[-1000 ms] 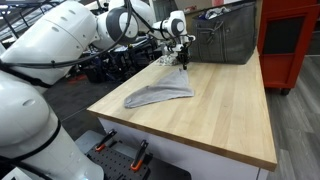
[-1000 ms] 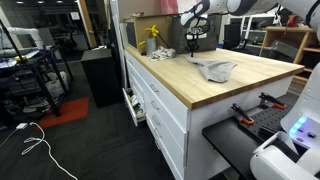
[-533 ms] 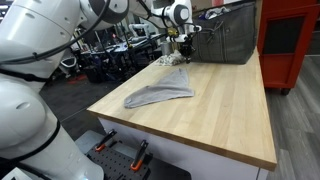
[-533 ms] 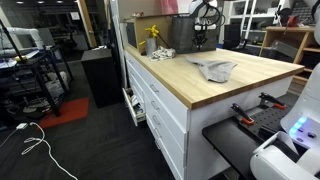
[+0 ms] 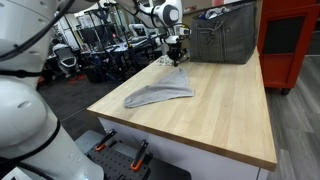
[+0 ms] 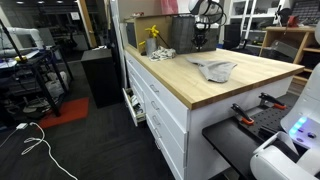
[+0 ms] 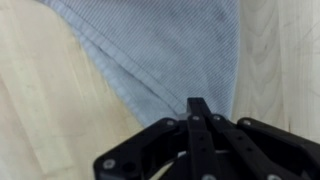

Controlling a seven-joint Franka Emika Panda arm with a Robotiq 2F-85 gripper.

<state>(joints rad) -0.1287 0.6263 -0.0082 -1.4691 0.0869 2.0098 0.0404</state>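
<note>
A grey cloth (image 5: 160,93) lies flat and loosely folded on the wooden tabletop (image 5: 220,110); it also shows in an exterior view (image 6: 215,68). My gripper (image 5: 177,54) hangs a little above the cloth's far tip, its fingers pressed together; in an exterior view the gripper (image 6: 198,42) is over the far part of the table. In the wrist view the shut gripper (image 7: 200,104) points down at the cloth (image 7: 170,45), whose hemmed edge runs diagonally across bare wood. Nothing shows between the fingers, and the cloth is not lifted.
A grey fabric bag (image 5: 225,35) stands at the back of the table, close behind the gripper. A red cabinet (image 5: 290,40) stands beside the table. A yellow object (image 6: 152,33) and a grey bin (image 6: 178,36) sit at the far end. White drawers (image 6: 160,105) front the bench.
The gripper has risen slightly from the cloth's far tip and shifted sideways, staying shut. The cloth has not moved.
</note>
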